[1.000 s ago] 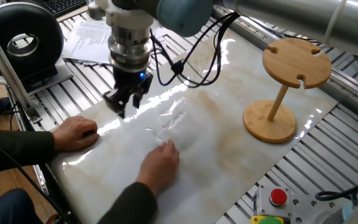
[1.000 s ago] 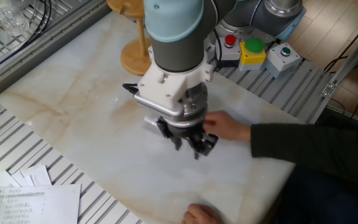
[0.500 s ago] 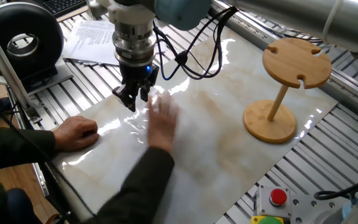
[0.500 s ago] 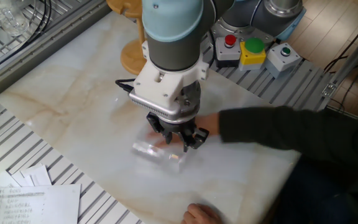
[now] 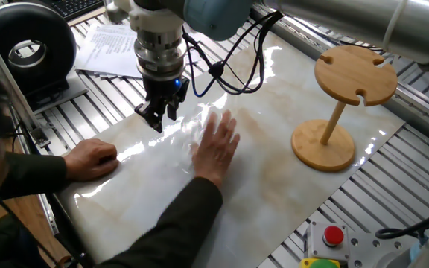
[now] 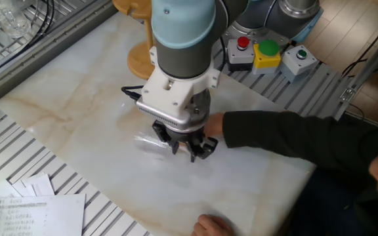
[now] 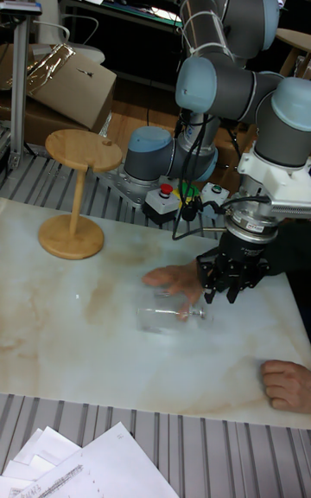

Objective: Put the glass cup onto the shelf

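In the tall fixed view the glass cup [image 7: 162, 316] lies on its side on the marble table top, and a person's hand [image 7: 173, 280] rests on it. It shows only faintly in the other views. My gripper [image 7: 223, 290] hangs well above the table right beside the glass, open, with nothing between its fingers. It also shows as the gripper [image 5: 159, 117] left of the person's hand [image 5: 216, 145], and as the gripper [image 6: 188, 148]. The bamboo shelf [image 5: 354, 74] stands upright at the far side, well apart from the gripper, with its round base [image 7: 71, 237] on the table.
The person's other hand [image 5: 91, 158] rests near the table's front edge. A box with a red button [image 5: 334, 237] sits past the marble edge. Papers [image 5: 114, 45] and a black round device [image 5: 28, 48] lie beyond the gripper. The arm's cables [image 5: 233, 67] hang by the wrist.
The person's hand slid across the table with the glass and now rests on it beside my gripper. The gripper shifted slightly toward the middle and stayed open.
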Controlling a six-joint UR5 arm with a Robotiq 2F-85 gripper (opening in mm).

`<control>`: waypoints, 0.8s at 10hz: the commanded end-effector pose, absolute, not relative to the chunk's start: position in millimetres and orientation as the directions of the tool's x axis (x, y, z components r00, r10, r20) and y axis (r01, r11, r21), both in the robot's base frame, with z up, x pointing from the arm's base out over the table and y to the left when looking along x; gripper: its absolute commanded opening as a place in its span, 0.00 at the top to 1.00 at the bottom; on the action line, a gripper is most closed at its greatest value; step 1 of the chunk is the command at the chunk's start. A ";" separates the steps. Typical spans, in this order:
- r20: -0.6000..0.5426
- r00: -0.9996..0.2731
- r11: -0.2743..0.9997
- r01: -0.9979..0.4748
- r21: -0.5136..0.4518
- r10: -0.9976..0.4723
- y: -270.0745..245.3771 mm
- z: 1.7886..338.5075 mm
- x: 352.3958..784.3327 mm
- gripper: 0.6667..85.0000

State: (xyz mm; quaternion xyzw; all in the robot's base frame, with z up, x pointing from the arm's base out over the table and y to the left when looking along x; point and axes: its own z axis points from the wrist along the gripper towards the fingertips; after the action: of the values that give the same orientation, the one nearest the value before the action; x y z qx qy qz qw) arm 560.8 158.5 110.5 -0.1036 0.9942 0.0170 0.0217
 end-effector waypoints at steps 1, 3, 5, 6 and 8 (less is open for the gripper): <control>-0.009 -0.964 0.963 -0.263 -0.054 -0.264 127.8 126.6 556.9 0.48; 0.002 -0.963 0.962 -0.270 -0.026 -0.270 128.2 143.0 552.3 0.36; -0.011 -0.960 0.959 -0.281 -0.035 -0.281 125.1 147.9 556.3 0.30; -0.007 -0.953 0.952 -0.301 -0.055 -0.302 115.6 151.2 559.1 0.29; 0.002 -0.947 0.944 -0.322 -0.068 -0.322 103.4 159.6 558.1 0.26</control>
State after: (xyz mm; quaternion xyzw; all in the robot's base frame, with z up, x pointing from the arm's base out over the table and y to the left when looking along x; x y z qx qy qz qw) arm 557.8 115.5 148.1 -0.1502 0.9882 -0.0282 0.0064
